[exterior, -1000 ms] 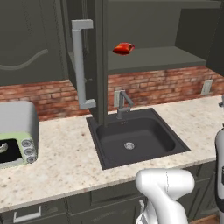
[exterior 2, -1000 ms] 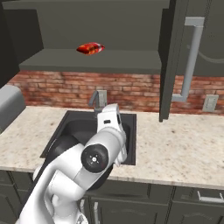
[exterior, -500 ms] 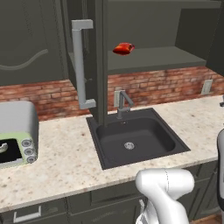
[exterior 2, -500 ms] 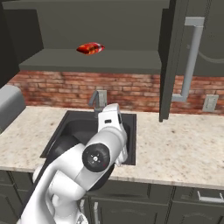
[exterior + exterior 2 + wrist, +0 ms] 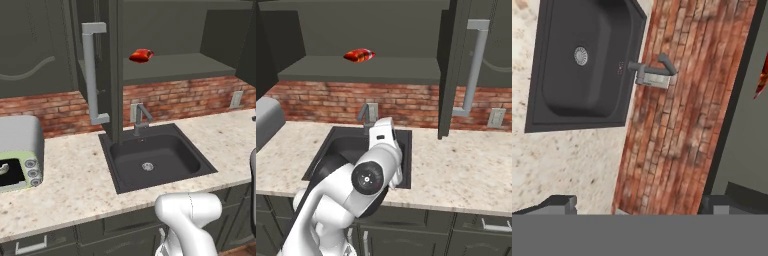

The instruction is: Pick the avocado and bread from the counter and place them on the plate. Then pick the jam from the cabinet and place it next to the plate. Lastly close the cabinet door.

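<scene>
The glossy red jam (image 5: 141, 55) lies on the flat matte shelf of the dark cabinet (image 5: 175, 67), whose panel door (image 5: 113, 70) with grey bar handle (image 5: 90, 75) stands open above the black square sink (image 5: 155, 157) in the speckled stone counter (image 5: 65, 185), while the gripper (image 5: 639, 202) hangs empty before the rough brick wall (image 5: 677, 110), jaws spread wide.

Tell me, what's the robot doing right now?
Claw open, empty. Jam on cabinet shelf. Cabinet door open. Nothing blocking.

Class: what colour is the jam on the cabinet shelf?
Bright red jam, clearest in the left base view.
</scene>
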Tool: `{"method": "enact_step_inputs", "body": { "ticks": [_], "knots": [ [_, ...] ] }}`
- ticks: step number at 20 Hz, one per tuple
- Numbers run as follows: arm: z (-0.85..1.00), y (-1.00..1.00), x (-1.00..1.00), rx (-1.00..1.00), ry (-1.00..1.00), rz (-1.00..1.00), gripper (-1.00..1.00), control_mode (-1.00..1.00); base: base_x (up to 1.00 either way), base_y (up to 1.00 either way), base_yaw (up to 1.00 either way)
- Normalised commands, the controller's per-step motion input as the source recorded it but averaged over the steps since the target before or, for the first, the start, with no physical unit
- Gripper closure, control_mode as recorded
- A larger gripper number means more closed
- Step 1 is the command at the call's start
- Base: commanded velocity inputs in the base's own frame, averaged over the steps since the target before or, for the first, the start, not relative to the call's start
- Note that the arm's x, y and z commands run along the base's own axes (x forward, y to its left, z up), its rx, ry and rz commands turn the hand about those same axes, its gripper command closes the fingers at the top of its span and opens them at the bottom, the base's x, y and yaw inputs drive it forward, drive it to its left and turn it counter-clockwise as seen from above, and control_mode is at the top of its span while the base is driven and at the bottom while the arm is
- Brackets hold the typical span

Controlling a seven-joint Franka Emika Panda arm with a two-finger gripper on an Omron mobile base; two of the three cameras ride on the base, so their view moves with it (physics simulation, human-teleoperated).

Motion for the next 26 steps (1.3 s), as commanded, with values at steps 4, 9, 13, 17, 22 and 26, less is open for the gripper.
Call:
{"method": "enact_step_inputs", "body": {
  "ticks": [4, 9, 13, 17, 22, 26],
  "knots": [
    [0.00, 0.00, 0.00, 0.00, 0.00, 0.00, -1.00, -1.00, 0.00, 0.00, 0.00],
    [0.00, -0.08, -0.09, 0.00, -0.04, 0.00, -1.00, -1.00, 0.00, 0.00, 0.00],
    [0.00, -0.34, -0.44, 0.00, -0.24, 0.00, -1.00, -1.00, 0.00, 0.00, 0.00],
    [0.00, -0.12, -0.43, 0.00, -0.28, 0.01, -1.00, -1.00, 0.00, 0.00, 0.00],
    [0.00, 0.18, -0.73, -0.01, -0.37, 0.06, -1.00, -1.00, 0.00, 0.00, 0.00],
    [0.00, -0.04, -1.00, 0.00, -0.33, 0.20, -1.00, -1.00, 0.00, 0.00, 0.00]
  ]
}}
